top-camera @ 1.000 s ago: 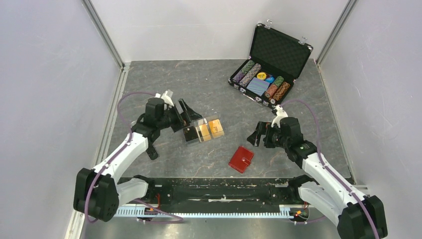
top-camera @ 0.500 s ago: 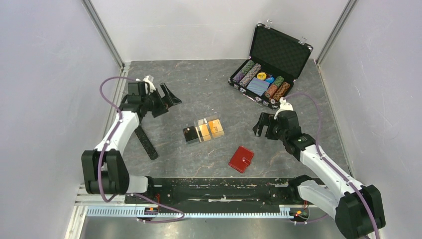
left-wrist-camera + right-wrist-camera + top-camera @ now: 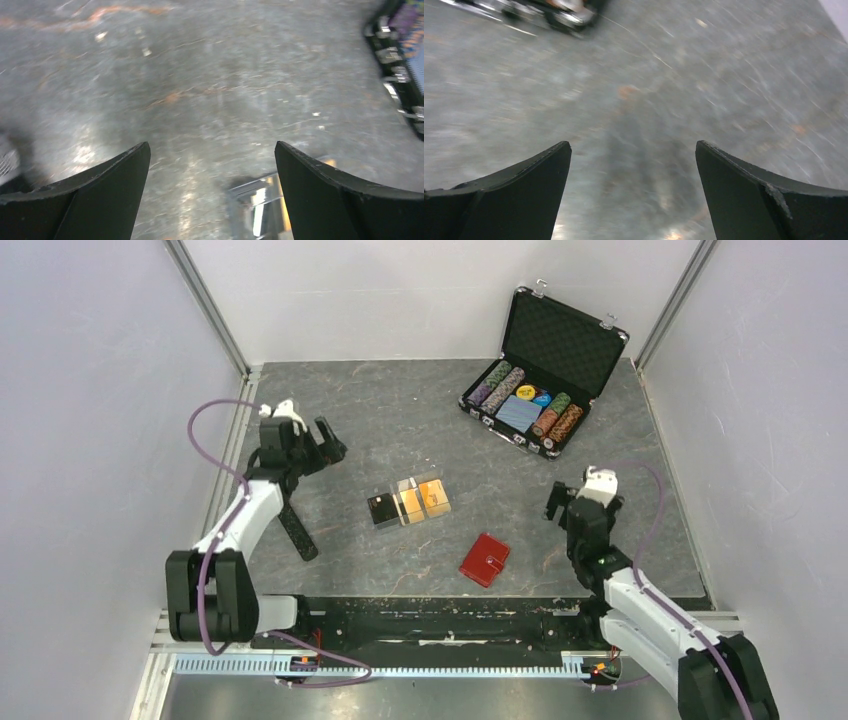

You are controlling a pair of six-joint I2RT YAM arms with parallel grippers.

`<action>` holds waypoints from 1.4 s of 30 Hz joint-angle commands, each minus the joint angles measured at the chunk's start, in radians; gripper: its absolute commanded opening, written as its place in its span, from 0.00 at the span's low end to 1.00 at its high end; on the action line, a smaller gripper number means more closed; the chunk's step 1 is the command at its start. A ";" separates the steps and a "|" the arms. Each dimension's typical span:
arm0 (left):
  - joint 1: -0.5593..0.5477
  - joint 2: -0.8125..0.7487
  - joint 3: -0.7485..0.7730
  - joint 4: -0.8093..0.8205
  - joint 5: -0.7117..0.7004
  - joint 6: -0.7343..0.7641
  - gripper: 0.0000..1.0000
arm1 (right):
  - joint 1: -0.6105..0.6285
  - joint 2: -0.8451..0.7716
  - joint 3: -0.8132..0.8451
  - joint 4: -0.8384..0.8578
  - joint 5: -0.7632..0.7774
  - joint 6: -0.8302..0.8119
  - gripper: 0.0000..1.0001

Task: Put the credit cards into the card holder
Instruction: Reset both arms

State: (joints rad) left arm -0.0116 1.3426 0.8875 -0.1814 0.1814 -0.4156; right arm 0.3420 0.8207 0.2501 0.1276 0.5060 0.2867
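Observation:
The credit cards [image 3: 412,502], with black, gold and orange faces, lie side by side in a clear plastic tray at mid-table. The tray's edge also shows in the left wrist view [image 3: 265,205], low between the fingers. The red card holder [image 3: 485,560] lies closed on the table, nearer the front and to the right of the cards. My left gripper [image 3: 330,445] [image 3: 212,150] is open and empty, far left of the cards. My right gripper [image 3: 560,502] [image 3: 633,147] is open and empty over bare table, right of the card holder.
An open black chip case [image 3: 545,380] with poker chips and a blue deck stands at the back right. Its edge shows in the left wrist view [image 3: 400,60] and in the right wrist view [image 3: 549,12]. Grey walls enclose the table on three sides.
My left gripper has drawn back from the card tray to the far left. My right gripper has swung right, away from the card holder. Cards and holder have not moved.

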 commanded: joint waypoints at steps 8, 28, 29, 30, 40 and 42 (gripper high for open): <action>0.000 -0.026 -0.268 0.327 -0.353 0.179 1.00 | -0.043 0.157 -0.342 0.837 0.213 -0.373 0.98; 0.001 0.135 -0.615 1.239 -0.197 0.378 1.00 | -0.245 0.563 -0.335 1.297 -0.235 -0.463 0.98; 0.000 0.116 -0.593 1.158 -0.195 0.383 1.00 | -0.244 0.555 -0.334 1.283 -0.235 -0.462 0.98; 0.000 0.121 -0.600 1.187 -0.189 0.384 1.00 | -0.244 0.552 -0.330 1.271 -0.234 -0.462 0.98; 0.000 0.127 -0.599 1.192 -0.186 0.386 1.00 | -0.244 0.556 -0.336 1.288 -0.235 -0.462 0.98; -0.001 0.130 -0.599 1.199 -0.186 0.388 1.00 | -0.244 0.556 -0.335 1.288 -0.235 -0.462 0.98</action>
State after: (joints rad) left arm -0.0124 1.4693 0.2802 0.9432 -0.0154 -0.0845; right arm 0.1017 1.3792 0.0090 1.3483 0.2840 -0.1707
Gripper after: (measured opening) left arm 0.997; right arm 0.979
